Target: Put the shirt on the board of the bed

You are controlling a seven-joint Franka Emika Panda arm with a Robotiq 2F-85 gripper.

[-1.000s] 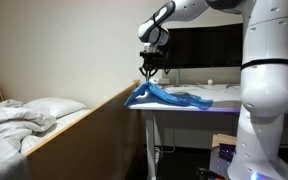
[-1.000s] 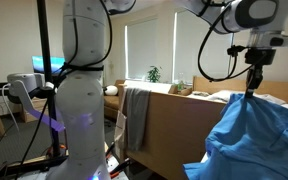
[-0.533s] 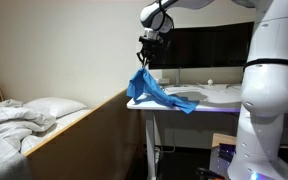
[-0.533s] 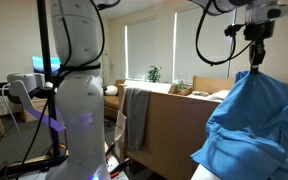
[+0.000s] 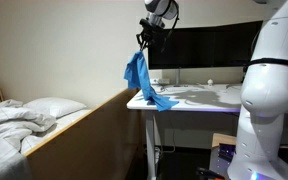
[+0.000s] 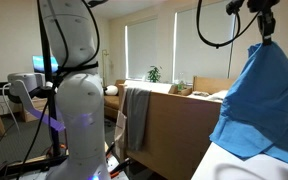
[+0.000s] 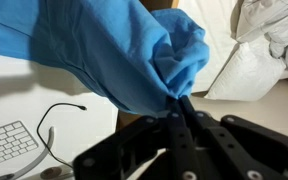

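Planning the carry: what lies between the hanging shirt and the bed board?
Nothing: in an exterior view, only open air separates the shirt from the board.

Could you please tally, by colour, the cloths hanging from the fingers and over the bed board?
Blue, the shirt held in the fingers: 1
Grey, the cloth draped over the board: 1
Total: 2
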